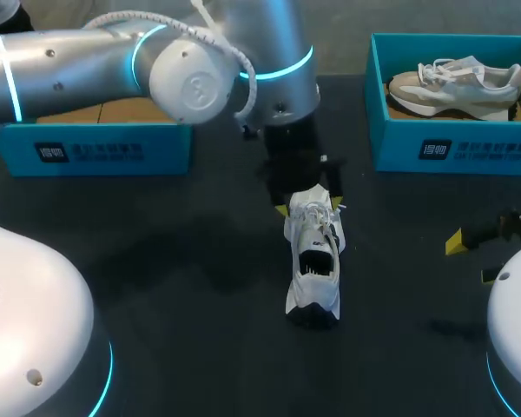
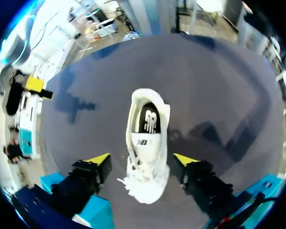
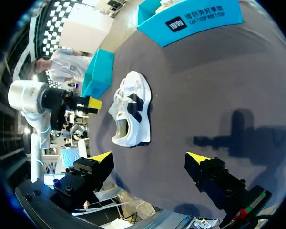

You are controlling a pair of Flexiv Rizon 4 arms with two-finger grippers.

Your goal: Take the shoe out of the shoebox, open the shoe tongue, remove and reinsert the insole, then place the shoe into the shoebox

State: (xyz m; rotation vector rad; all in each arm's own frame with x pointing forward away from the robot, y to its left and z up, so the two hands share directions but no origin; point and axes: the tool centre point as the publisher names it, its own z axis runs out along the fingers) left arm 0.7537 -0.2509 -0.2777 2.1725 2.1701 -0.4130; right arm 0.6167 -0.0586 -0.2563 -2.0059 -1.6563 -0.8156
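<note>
A white shoe (image 1: 313,261) stands upright on the dark table's middle, its heel toward the front edge and its opening showing a dark insole (image 2: 151,120). My left gripper (image 1: 310,207) hangs over the laced toe end. It is open, with its yellow tips on either side of the shoe (image 2: 145,148) and a small gap at each side. My right gripper (image 1: 473,259) is open and empty at the right, well clear of the shoe (image 3: 132,112). An open teal shoebox (image 1: 95,143) at the back left lies partly under my left arm.
A second teal shoebox (image 1: 451,130) at the back right holds a beige shoe (image 1: 456,87). Bare dark tabletop (image 1: 182,287) surrounds the white shoe. My arms' white bases sit at the front corners.
</note>
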